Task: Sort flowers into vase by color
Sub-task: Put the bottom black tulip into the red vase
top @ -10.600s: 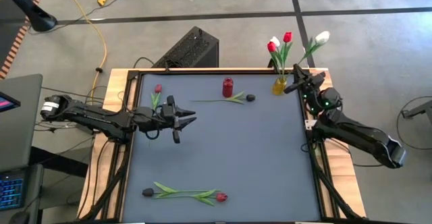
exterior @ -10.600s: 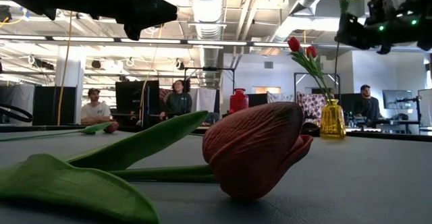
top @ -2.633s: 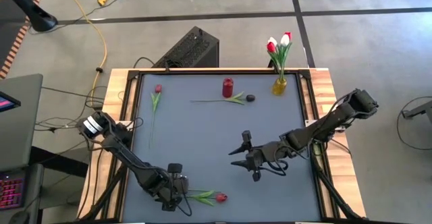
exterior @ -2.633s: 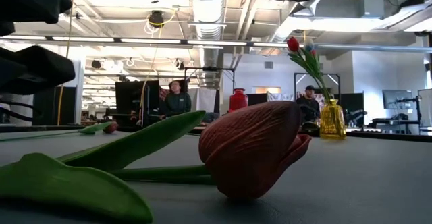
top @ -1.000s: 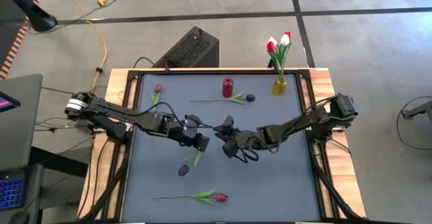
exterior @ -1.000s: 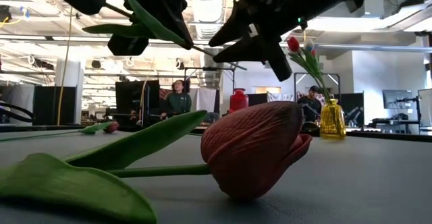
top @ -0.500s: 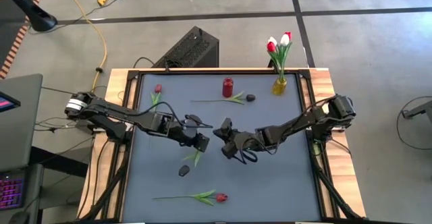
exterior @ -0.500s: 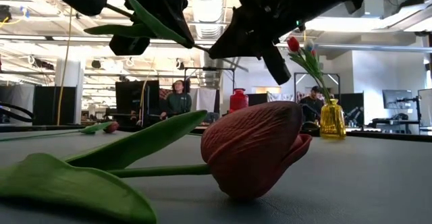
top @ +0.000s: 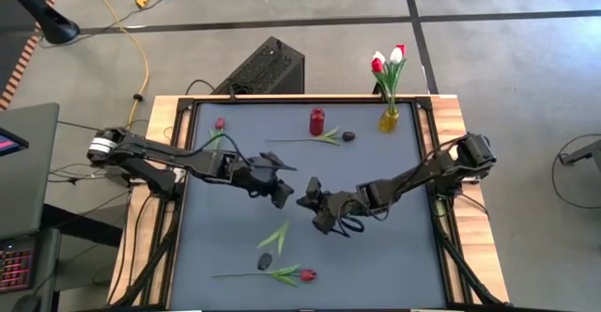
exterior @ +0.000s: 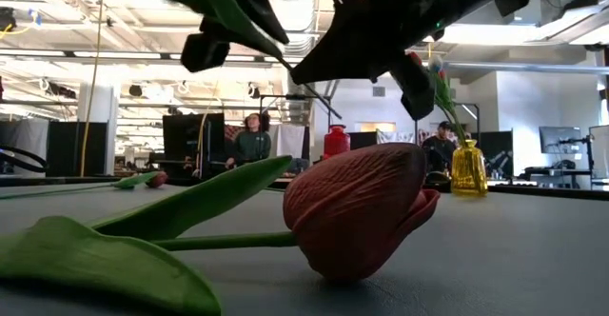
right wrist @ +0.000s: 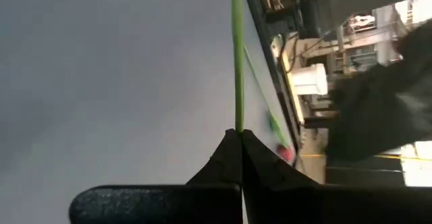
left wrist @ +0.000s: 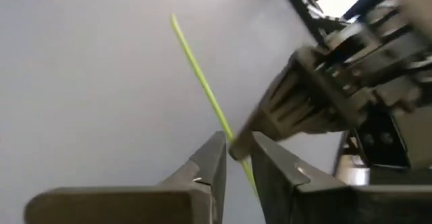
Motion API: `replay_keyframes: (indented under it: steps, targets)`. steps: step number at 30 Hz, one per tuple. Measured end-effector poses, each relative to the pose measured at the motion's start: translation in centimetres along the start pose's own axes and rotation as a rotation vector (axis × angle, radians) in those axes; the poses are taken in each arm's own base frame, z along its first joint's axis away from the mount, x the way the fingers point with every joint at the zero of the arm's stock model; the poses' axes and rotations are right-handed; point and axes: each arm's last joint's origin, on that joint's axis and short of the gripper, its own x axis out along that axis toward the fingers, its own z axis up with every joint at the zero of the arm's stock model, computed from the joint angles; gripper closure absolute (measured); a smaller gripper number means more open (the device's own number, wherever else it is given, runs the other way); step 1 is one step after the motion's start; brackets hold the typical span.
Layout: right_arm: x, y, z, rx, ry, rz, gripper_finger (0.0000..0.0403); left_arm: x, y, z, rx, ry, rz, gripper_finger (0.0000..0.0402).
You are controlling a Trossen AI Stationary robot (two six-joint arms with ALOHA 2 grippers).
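A dark-headed tulip (top: pixel 265 260) with a green leaf (top: pixel 279 237) is in the air over the table's middle. Its leaf shows at the top of the low view (exterior: pixel 224 7). My right gripper (top: pixel 310 205) is shut on its thin green stem (right wrist: pixel 237 82). My left gripper (top: pixel 282 192) is just to its left and open. Its fingers (left wrist: pixel 214 162) stand on either side of the same stem (left wrist: pixel 199 69) with a gap around it. The stem's free end sticks out past them. My right gripper (right wrist: pixel 240 133) pinches the tulip's stem (right wrist: pixel 237 119) between its two fingertips, partway along it, not far from the leaf. The fingers lie along the stem. The tulip is lifted clear of the table, its leaf and head trailing toward the near edge.
A red tulip (top: pixel 305 274) lies by the near edge, close under the held flower's head. Another red tulip (top: pixel 219 124) lies far left, and a dark tulip (top: pixel 347 136) beside a red vase (top: pixel 316 121). A yellow vase (top: pixel 388 119) at the far right holds red and white tulips.
My right gripper has moved toward the near edge, and the dark tulip has gone with it. Its head and leaf have shifted toward the near edge and slightly right, closer to the red tulip lying there. My left gripper has stayed almost in place.
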Motion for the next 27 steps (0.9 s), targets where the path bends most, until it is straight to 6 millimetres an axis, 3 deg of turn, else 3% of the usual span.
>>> replay_keyframes:
  steps: [5, 9, 13, 19, 27]
  targets:
    - [-1.3, -1.0, 0.2, 0.130, -0.097, 0.066, 0.0385, -2.8, 0.0, 1.2, 0.218, -0.128, 0.042, 0.0334]
    - [-3.1, -3.9, -0.8, 0.309, -0.245, 0.133, 0.0386, -5.1, 0.4, 1.5, 0.422, -0.214, 0.132, 0.0335]
    - [-5.0, -7.6, -3.0, 0.476, -0.331, 0.111, 0.0386, -6.5, 1.4, 1.1, 0.590, -0.269, 0.167, 0.0336]
    - [-6.7, -11.8, -7.6, 0.660, -0.383, 0.053, 0.0386, -6.6, 4.2, -0.9, 0.706, -0.446, 0.099, 0.0336]
    - [-6.5, -14.7, -12.9, 0.880, -0.444, -0.014, 0.0386, -5.3, 9.7, -5.1, 0.661, -0.786, -0.075, 0.0336]
